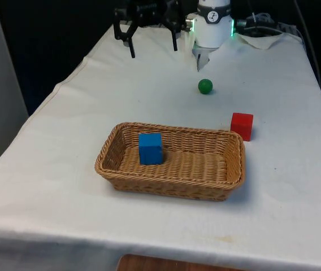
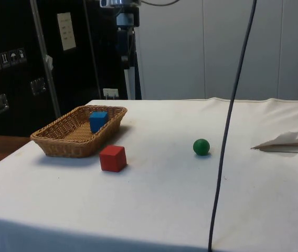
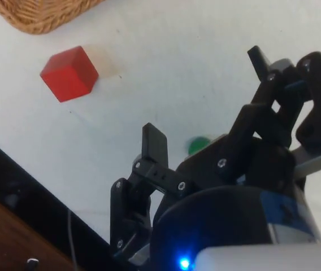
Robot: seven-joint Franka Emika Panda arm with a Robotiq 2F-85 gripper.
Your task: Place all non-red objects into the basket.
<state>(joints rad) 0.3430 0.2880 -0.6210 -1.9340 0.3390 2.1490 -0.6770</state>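
A blue cube lies inside the wicker basket, toward the front view's left end. A green ball rests on the cloth beyond the basket. A red cube sits just outside the basket's far corner on the front view's right. My gripper hangs high over the table's far end, open, with nothing between its fingers. In the wrist view the green ball peeks out behind the gripper body, and the red cube and a basket corner lie beyond.
A crumpled white sheet lies near the robot's base. A black cable hangs down across the side view. Bare cloth stretches between ball, red cube and basket.
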